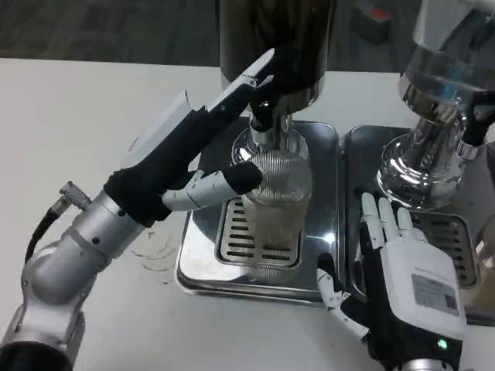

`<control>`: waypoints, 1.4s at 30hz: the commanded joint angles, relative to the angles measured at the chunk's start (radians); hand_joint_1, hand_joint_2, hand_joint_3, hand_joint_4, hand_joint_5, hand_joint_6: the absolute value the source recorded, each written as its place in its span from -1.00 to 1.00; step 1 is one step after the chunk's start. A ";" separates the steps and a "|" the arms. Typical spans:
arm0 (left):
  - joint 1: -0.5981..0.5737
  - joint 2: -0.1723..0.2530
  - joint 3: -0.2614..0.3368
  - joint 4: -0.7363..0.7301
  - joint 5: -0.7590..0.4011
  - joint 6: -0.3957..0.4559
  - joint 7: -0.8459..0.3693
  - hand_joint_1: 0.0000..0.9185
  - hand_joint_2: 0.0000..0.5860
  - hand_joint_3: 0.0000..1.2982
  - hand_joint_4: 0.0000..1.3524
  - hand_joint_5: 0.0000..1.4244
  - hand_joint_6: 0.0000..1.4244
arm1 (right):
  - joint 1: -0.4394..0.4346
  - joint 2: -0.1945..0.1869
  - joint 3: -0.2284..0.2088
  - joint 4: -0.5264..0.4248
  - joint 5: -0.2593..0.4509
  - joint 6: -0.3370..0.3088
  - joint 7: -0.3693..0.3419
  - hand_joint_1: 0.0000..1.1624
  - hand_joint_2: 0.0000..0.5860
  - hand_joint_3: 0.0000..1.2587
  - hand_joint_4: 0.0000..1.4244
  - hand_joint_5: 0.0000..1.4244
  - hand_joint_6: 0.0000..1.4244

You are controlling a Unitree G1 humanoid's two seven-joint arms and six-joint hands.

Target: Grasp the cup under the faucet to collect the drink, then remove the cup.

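Now my left hand reaches for the faucet above the ribbed cup, fingers spread, not yet gripping; right hand waits open; filling and removal remain.

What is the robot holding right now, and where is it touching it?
Nothing is firmly held yet. The left hand has its fingers near the faucet above the ribbed cup, not wrapped around it. The right hand is open, holding nothing.
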 commanded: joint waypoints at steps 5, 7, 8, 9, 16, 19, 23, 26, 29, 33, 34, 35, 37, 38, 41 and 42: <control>0.016 0.035 0.006 -0.049 0.199 -0.109 0.096 -1.00 -0.65 -0.86 -1.00 -0.76 -0.85 | 0.007 0.004 -0.006 -0.020 0.000 0.005 -0.009 -0.34 0.55 -0.98 -1.00 -1.00 -0.89; 0.019 0.044 0.006 -0.057 0.248 -0.117 0.131 -1.00 -0.65 -0.86 -1.00 -0.75 -0.85 | 0.008 0.003 -0.006 -0.020 0.001 0.004 -0.008 -0.34 0.55 -0.98 -1.00 -1.00 -0.89; 0.020 0.047 0.005 -0.058 0.267 -0.119 0.147 -1.00 -0.64 -0.86 -1.00 -0.74 -0.84 | 0.007 0.002 -0.007 -0.020 0.001 0.004 -0.007 -0.34 0.55 -0.98 -1.00 -1.00 -0.89; 0.020 0.050 0.004 -0.058 0.284 -0.120 0.163 -1.00 -0.64 -0.85 -1.00 -0.74 -0.84 | 0.006 0.001 -0.008 -0.020 0.001 0.003 -0.006 -0.34 0.55 -0.98 -1.00 -1.00 -0.89; 0.023 0.073 -0.012 -0.063 0.383 -0.125 0.257 -1.00 -0.64 -0.84 -1.00 -0.73 -0.84 | -0.001 0.000 -0.017 -0.017 0.017 -0.003 -0.001 -0.34 0.55 -0.98 -1.00 -1.00 -0.89; 0.023 0.078 -0.024 -0.058 0.386 -0.121 0.279 -1.00 -0.64 -0.83 -1.00 -0.72 -0.84 | -0.003 -0.001 -0.027 -0.015 0.044 -0.015 0.004 -0.29 0.52 -1.00 -1.00 -1.00 -0.89; 0.023 0.085 -0.034 -0.048 0.391 -0.119 0.297 -1.00 -0.64 -0.82 -1.00 -0.71 -0.84 | -0.020 -0.029 -0.052 -0.004 0.147 -0.081 0.049 -0.19 0.40 -1.00 -1.00 -1.00 -0.91; 0.024 0.087 -0.041 -0.046 0.394 -0.118 0.305 -1.00 -0.64 -0.81 -1.00 -0.71 -0.84 | -0.032 -0.045 -0.071 0.001 0.222 -0.121 0.082 -0.11 0.23 -1.00 -1.00 -1.00 -0.91; 0.026 0.090 -0.049 -0.044 0.389 -0.116 0.313 -1.00 -0.64 -0.81 -1.00 -0.71 -0.83 | -0.053 -0.057 -0.097 0.013 0.309 -0.165 0.118 -0.08 0.10 -1.00 -1.00 -1.00 -0.91; 0.032 0.093 -0.059 -0.045 0.385 -0.116 0.321 -1.00 -0.64 -0.79 -0.99 -0.71 -0.82 | -0.086 -0.064 -0.123 0.025 0.387 -0.195 0.152 -0.02 0.00 -1.00 -1.00 -1.00 -0.93; 0.033 0.093 -0.061 -0.045 0.385 -0.116 0.323 -1.00 -0.64 -0.79 -0.99 -0.71 -0.82 | -0.093 -0.059 -0.135 0.033 0.417 -0.203 0.157 0.00 -0.02 -1.00 -1.00 -1.00 -0.93; 0.034 0.093 -0.063 -0.046 0.383 -0.115 0.324 -1.00 -0.64 -0.79 -0.99 -0.71 -0.82 | -0.100 -0.052 -0.149 0.044 0.453 -0.212 0.163 0.00 -0.03 -1.00 -1.00 -1.00 -0.93; 0.035 0.092 -0.067 -0.045 0.381 -0.113 0.327 -1.00 -0.63 -0.78 -0.99 -0.71 -0.82 | -0.115 -0.042 -0.171 0.068 0.512 -0.228 0.172 0.02 -0.09 -1.00 -1.00 -1.00 -0.95; 0.036 0.092 -0.068 -0.046 0.381 -0.112 0.329 -1.00 -0.63 -0.78 -0.99 -0.71 -0.82 | -0.125 -0.036 -0.182 0.081 0.542 -0.238 0.177 0.05 -0.11 -1.00 -1.00 -1.00 -0.95; 0.038 0.093 -0.071 -0.046 0.380 -0.113 0.331 -1.00 -0.63 -0.78 -0.99 -0.71 -0.81 | -0.147 -0.026 -0.201 0.109 0.605 -0.261 0.188 0.08 -0.15 -1.00 -1.00 -1.00 -0.97; 0.039 0.093 -0.072 -0.047 0.380 -0.112 0.332 -1.00 -0.63 -0.78 -0.99 -0.71 -0.81 | -0.153 -0.025 -0.205 0.116 0.620 -0.267 0.191 0.10 -0.18 -1.00 -1.00 -1.00 -0.97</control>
